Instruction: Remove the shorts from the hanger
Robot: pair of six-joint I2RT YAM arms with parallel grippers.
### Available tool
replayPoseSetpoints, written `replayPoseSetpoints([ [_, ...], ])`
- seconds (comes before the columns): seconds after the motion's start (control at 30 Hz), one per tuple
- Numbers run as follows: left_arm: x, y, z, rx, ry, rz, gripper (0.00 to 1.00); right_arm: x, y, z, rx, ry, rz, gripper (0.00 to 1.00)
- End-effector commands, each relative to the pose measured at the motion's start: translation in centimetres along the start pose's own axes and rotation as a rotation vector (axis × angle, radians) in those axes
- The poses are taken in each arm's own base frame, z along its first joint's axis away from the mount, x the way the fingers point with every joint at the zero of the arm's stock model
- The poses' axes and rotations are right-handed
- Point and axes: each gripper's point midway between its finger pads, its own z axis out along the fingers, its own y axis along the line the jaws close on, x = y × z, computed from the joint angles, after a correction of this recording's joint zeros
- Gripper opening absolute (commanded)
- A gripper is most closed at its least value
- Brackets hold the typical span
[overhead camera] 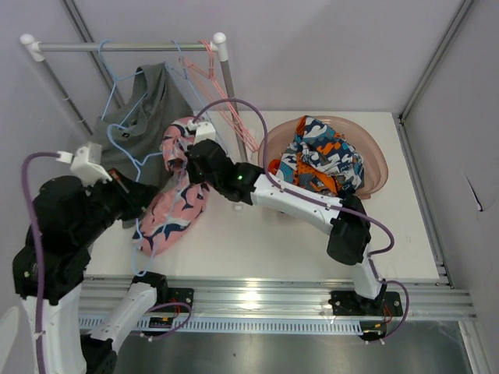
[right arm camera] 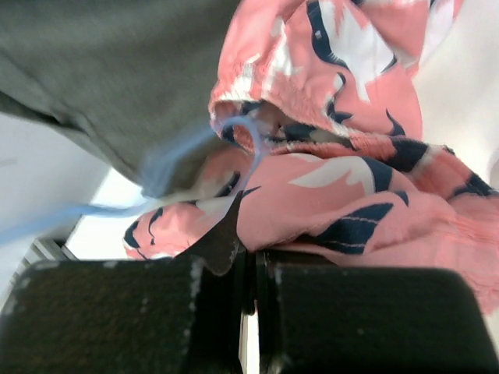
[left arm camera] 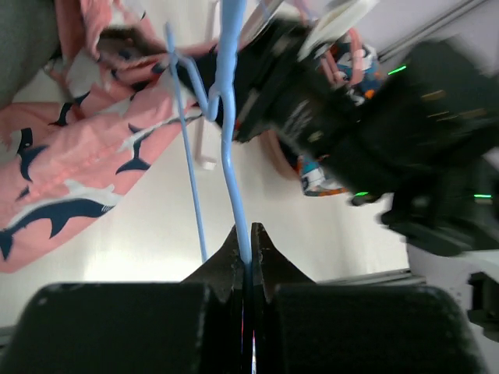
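My left fingers (left arm camera: 232,263) are pressed together on the thin blue wire of the hanger (left arm camera: 229,148). It runs straight away from them toward 12 o'clock in the left wrist view. My right fingers (right arm camera: 224,251) are closed too, and as far as I can judge they pinch a fold of the pink shark-print shorts (overhead camera: 173,204) near the waistband.

From above, the shorts hang above the table (overhead camera: 312,241), long axis from 1 o'clock down to 7 o'clock. Their top end is bunched at the right fingers, and the hanger is just beside them at 9 o'clock.

The right wrist view shows blue wire looped through the waistband. I judge the next pull must go toward 3 o'clock, off that wire, while the left holds firm.
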Motion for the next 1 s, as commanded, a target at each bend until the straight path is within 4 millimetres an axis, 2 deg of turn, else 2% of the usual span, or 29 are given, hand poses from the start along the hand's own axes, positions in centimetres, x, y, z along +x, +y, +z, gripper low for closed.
replayPoseSetpoints([
  [0.0,-3.3,-1.8,-3.6,0.027,-0.135,-0.008,0.00,0.5,0.6,-2.6,-0.010,-0.012,0.022,0.00],
  [0.03,-3.7,-1.6,-3.9,0.004,-0.152,-0.010,0.00,1.2,0.7,-3.2,-0.013,-0.007,0.023,0.00],
  [0.07,-5.0,-2.1,-5.5,0.009,-0.207,-0.004,0.00,2.8,-0.1,-4.0,0.009,0.012,0.015,0.00],
  [0.17,-6.7,-1.6,-6.6,-0.032,-0.300,0.008,0.00,4.7,0.9,-6.5,0.003,0.011,-0.006,0.00],
  [0.2,-7.3,-1.5,-6.3,-0.043,-0.315,0.014,0.00,5.0,0.0,-7.9,0.037,0.003,-0.016,0.00],
  [0.23,-7.5,-0.9,-5.6,-0.071,-0.324,0.017,0.00,5.5,0.7,-9.2,0.032,-0.002,-0.029,0.00],
  [0.27,-7.2,-0.2,-4.3,-0.092,-0.307,0.039,0.00,3.9,0.1,-11.2,0.058,-0.041,-0.024,0.00],
  [0.33,-8.3,-0.1,-3.1,-0.079,-0.380,0.063,0.00,3.7,-0.6,-13.4,0.088,-0.055,-0.032,0.00],
  [0.37,-8.6,0.1,-2.9,-0.081,-0.406,0.084,0.00,2.5,-1.4,-14.5,0.121,-0.090,-0.030,0.00],
  [0.4,-8.1,1.1,-1.0,-0.107,-0.398,0.096,0.00,0.0,-2.0,-16.7,0.120,-0.131,-0.023,0.00],
  [0.47,-8.2,2.4,0.1,-0.166,-0.399,0.115,0.00,-3.4,-3.3,-18.8,0.140,-0.196,-0.027,0.00],
  [0.5,-7.3,3.4,1.2,-0.195,-0.367,0.121,0.00,-6.1,-3.8,-20.6,0.135,-0.246,-0.014,0.00],
  [0.53,-7.3,3.5,1.6,-0.199,-0.366,0.133,0.00,-9.3,-3.8,-22.3,0.128,-0.301,-0.023,0.00],
  [0.6,-6.7,4.1,2.3,-0.205,-0.355,0.143,0.00,-13.4,-5.3,-24.2,0.159,-0.374,-0.028,0.00],
  [0.63,-6.0,4.6,2.9,-0.208,-0.348,0.152,0.00,-16.5,-5.6,-26.0,0.166,-0.434,-0.049,0.00],
  [0.67,-5.9,4.7,2.9,-0.208,-0.352,0.158,0.00,-18.5,-6.6,-26.8,0.199,-0.477,-0.051,0.00],
  [0.73,-5.3,5.4,3.3,-0.221,-0.341,0.170,0.00,-21.3,-7.6,-27.8,0.241,-0.535,-0.080,0.00],
  [0.77,-5.1,5.6,3.4,-0.225,-0.336,0.178,0.00,-23.8,-7.9,-29.1,0.249,-0.594,-0.088,0.00],
  [0.8,-4.8,5.8,3.5,-0.227,-0.329,0.186,0.00,-25.4,-9.4,-29.4,0.293,-0.622,-0.105,0.00],
  [0.83,-4.5,6.2,3.8,-0.241,-0.319,0.195,0.00,-26.2,-9.8,-28.6,0.309,-0.628,-0.123,0.00],
  [0.87,-4.2,6.5,3.9,-0.251,-0.310,0.198,0.00,-28.5,-10.0,-30.0,0.309,-0.677,-0.130,0.00],
  [0.9,-3.9,6.8,4.0,-0.257,-0.305,0.201,0.00,-29.8,-11.5,-30.0,0.350,-0.700,-0.139,0.00],
  [0.93,-3.8,6.9,4.1,-0.257,-0.303,0.204,0.00,-30.9,-11.8,-30.2,0.357,-0.720,-0.144,0.00],
  [0.97,-3.7,6.9,4.2,-0.253,-0.302,0.206,0.00,-31.4,-12.2,-29.0,0.375,-0.717,-0.162,0.00],
])
